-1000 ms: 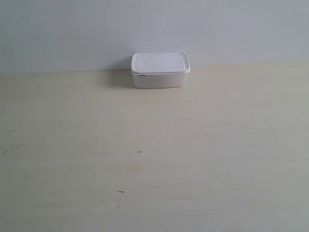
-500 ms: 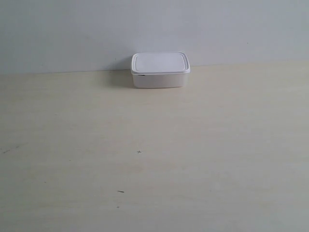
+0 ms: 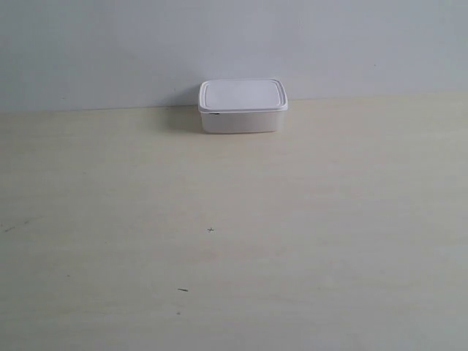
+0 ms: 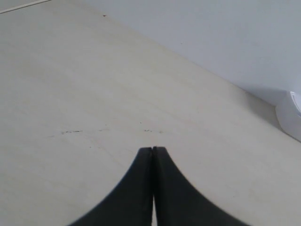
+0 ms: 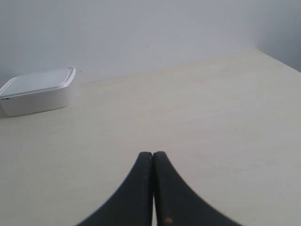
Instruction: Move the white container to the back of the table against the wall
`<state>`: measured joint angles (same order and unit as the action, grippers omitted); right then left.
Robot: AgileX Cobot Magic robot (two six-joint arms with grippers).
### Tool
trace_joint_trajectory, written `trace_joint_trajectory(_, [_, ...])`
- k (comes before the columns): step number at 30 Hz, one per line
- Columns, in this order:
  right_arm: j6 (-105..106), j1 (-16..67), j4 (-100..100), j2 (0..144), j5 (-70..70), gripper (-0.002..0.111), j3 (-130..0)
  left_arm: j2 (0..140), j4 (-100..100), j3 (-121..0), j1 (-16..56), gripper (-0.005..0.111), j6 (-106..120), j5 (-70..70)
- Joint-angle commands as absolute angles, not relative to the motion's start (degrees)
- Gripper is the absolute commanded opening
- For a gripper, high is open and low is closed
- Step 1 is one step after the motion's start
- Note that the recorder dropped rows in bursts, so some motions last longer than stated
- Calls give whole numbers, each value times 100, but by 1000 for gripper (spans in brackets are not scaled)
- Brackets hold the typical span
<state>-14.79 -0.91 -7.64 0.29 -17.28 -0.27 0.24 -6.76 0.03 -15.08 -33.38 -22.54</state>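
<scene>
The white container (image 3: pixel 243 107), lid on, stands upright at the back of the table (image 3: pixel 234 241), against the wall (image 3: pixel 234 44). It shows again in the right wrist view (image 5: pixel 36 91), and a sliver of it shows at the left wrist view's edge (image 4: pixel 290 117). My left gripper (image 4: pixel 153 149) is shut with nothing in it, over bare tabletop and well away from the box. My right gripper (image 5: pixel 153 153) is shut too and empty, also far from the box. Neither arm appears in the exterior view.
A few tiny dark specks (image 3: pixel 210 229) mark the tabletop. In the right wrist view the table's side edge (image 5: pixel 277 59) runs near the wall's corner.
</scene>
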Motion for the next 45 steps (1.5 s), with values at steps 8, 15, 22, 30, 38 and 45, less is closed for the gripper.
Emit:
trace_joint_trajectory(8, [-1469,-68,-741,0,-1666,0,0,0,-634,0,-1828,0,-3295,-2250])
trace_joint_trajectory(15, [-1469,-68,-754,0,-1665,0,0,0,-394,0,-1806,0,-3295,-2250])
trace_joint_trajectory(22, [-1501,-68,-754,0,-1665,0,0,0,-418,0,-1806,0,-3295,-2237])
trace_joint_trajectory(30, [-1501,-68,-754,0,-1665,0,0,0,-418,0,-1806,0,-3295,-2237])
trace_joint_trajectory(38, [-1501,-68,-754,0,-1665,0,0,0,-418,0,-1806,0,-3295,-2237])
trace_joint_trajectory(45, [-1501,-68,-754,0,-1665,0,0,0,-418,0,-1806,0,-3295,-2237])
